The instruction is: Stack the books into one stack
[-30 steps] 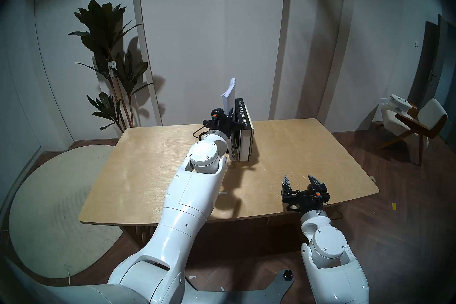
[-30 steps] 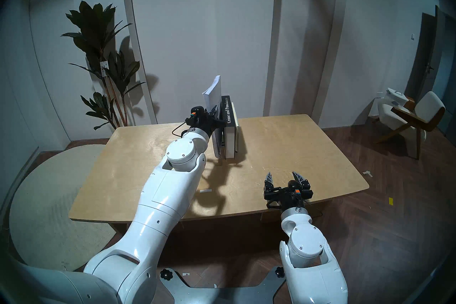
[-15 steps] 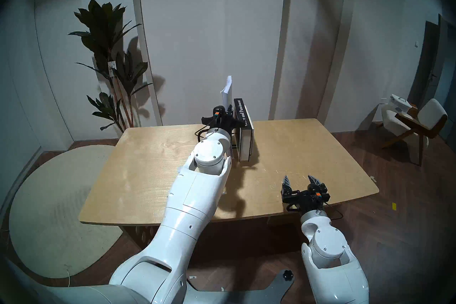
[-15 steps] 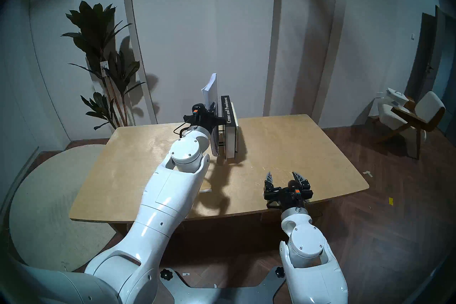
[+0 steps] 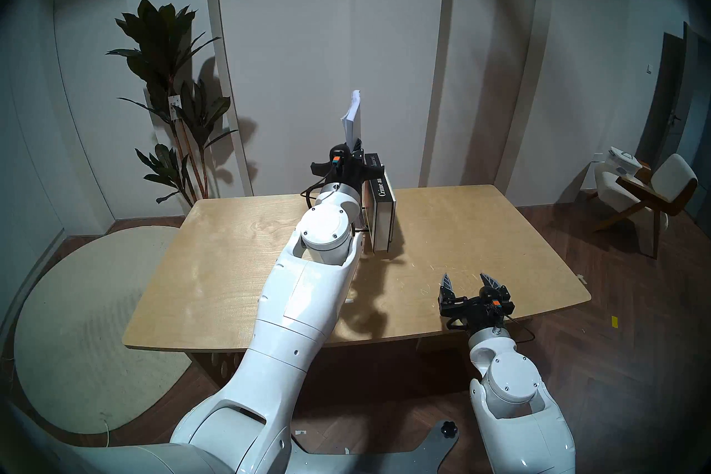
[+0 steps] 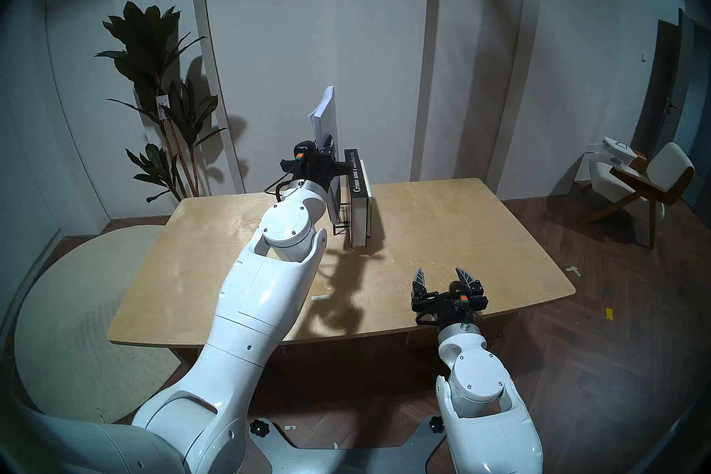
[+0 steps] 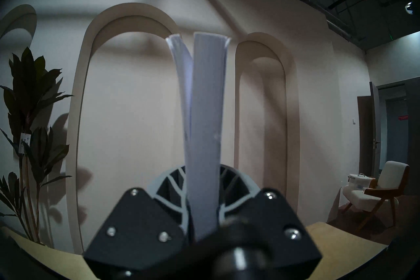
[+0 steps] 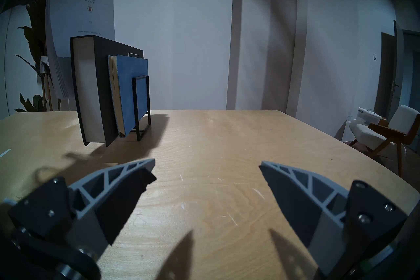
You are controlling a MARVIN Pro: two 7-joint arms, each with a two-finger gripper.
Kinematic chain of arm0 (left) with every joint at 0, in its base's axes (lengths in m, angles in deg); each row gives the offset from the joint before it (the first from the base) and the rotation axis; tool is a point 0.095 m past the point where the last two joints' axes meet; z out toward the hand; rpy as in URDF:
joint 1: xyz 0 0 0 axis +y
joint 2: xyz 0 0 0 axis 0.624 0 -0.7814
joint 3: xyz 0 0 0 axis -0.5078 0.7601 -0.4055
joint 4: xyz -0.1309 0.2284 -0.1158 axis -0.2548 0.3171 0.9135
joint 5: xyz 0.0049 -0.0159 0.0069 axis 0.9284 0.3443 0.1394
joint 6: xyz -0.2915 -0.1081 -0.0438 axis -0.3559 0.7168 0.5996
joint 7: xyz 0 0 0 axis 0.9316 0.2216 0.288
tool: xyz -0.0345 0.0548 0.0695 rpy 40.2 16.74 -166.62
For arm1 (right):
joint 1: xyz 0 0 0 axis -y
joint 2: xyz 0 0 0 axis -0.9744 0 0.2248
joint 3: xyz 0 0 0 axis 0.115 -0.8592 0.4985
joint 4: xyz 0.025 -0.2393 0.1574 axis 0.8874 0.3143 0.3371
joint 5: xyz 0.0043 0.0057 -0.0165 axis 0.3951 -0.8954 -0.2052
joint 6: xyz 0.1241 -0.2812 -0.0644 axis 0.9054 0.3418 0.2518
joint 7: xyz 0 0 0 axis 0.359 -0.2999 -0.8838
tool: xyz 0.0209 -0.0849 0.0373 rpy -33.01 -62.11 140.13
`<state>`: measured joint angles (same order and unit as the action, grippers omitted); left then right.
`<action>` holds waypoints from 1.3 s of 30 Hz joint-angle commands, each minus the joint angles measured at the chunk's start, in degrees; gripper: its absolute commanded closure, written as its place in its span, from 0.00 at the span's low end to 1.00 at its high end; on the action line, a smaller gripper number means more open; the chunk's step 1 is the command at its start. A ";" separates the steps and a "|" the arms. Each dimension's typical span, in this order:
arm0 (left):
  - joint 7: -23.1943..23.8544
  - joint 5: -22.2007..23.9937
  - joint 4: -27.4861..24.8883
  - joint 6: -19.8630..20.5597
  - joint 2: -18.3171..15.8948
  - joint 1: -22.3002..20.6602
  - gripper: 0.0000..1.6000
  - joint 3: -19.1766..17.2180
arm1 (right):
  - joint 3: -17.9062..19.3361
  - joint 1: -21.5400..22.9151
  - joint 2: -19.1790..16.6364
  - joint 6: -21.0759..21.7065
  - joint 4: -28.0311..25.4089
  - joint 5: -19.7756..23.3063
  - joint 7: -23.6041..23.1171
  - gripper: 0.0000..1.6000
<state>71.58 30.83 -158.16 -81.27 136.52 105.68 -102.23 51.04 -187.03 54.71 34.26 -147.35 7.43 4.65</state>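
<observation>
Dim, bluish room light; fisheye bending and dark vignette at every rim. Hard shadows fall across the tabletop (image 5: 461, 231). The left wrist view is soft close-up.

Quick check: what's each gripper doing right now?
Left gripper: shut on the white softcover book, held upright.
Right gripper: open, holding nothing, over the table.

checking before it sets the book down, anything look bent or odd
Yes: the white softcover, gripped upright in the left pincer, has its top corner splayed, some pages curling away leftward. The black book and blue book stand straight in the rack.
</observation>
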 commanded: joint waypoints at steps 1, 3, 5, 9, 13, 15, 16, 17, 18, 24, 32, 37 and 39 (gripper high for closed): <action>-0.39 -0.63 -6.39 -3.01 0.03 -2.33 1.00 -0.41 | 0.04 0.33 -0.03 -0.58 -1.30 -0.11 0.09 0.00; -0.80 -0.94 -7.01 -3.40 -0.14 -2.23 1.00 -0.72 | 0.02 0.32 -0.07 -0.59 -1.31 -0.09 0.13 0.00; -0.76 -0.91 -8.58 -3.03 -0.48 -1.67 1.00 -1.01 | 0.00 0.31 -0.10 -0.61 -1.32 -0.07 0.16 0.00; -1.73 -2.00 -9.75 -4.19 -0.92 -1.17 1.00 -1.28 | -0.03 0.31 -0.13 -0.61 -1.32 -0.04 0.19 0.00; -2.97 -3.26 -11.52 -5.50 -1.46 -0.20 1.00 -1.61 | -0.07 0.31 -0.18 -0.61 -1.33 -0.01 0.24 0.00; -3.43 -3.44 -13.29 -5.78 -1.96 0.79 1.00 -2.05 | -0.10 0.29 -0.22 -0.63 -1.35 0.01 0.29 0.00; -3.58 -3.32 -13.63 -6.04 -2.07 0.95 1.00 -2.35 | -0.10 0.29 -0.24 -0.63 -1.35 0.02 0.30 0.00; -3.58 -3.32 -13.63 -6.04 -2.07 0.95 1.00 -2.35 | -0.10 0.29 -0.24 -0.63 -1.35 0.02 0.30 0.00; -3.70 -3.22 -14.69 -5.65 -2.29 1.50 1.00 -2.59 | -0.12 0.29 -0.25 -0.63 -1.36 0.03 0.32 0.00; -2.49 1.43 -17.90 -2.82 -2.48 3.56 1.00 -5.40 | -0.17 0.27 -0.33 -0.65 -1.39 0.08 0.41 0.00; 2.23 14.51 -21.09 8.07 -3.14 5.51 1.00 -11.14 | -0.25 0.25 -0.44 -0.68 -1.42 0.15 0.52 0.00; 2.68 13.26 -22.26 11.93 -6.32 6.46 1.00 -11.56 | -0.30 0.18 -0.50 -0.76 -1.50 0.16 0.61 0.00; 1.48 7.89 -22.67 8.24 -8.45 7.43 1.00 -9.79 | -0.31 0.23 -0.52 -0.70 -1.45 0.20 0.61 0.00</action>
<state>72.64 44.68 -176.24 -69.70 132.27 112.71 -113.78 50.68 -187.03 54.21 34.23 -147.41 7.76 5.17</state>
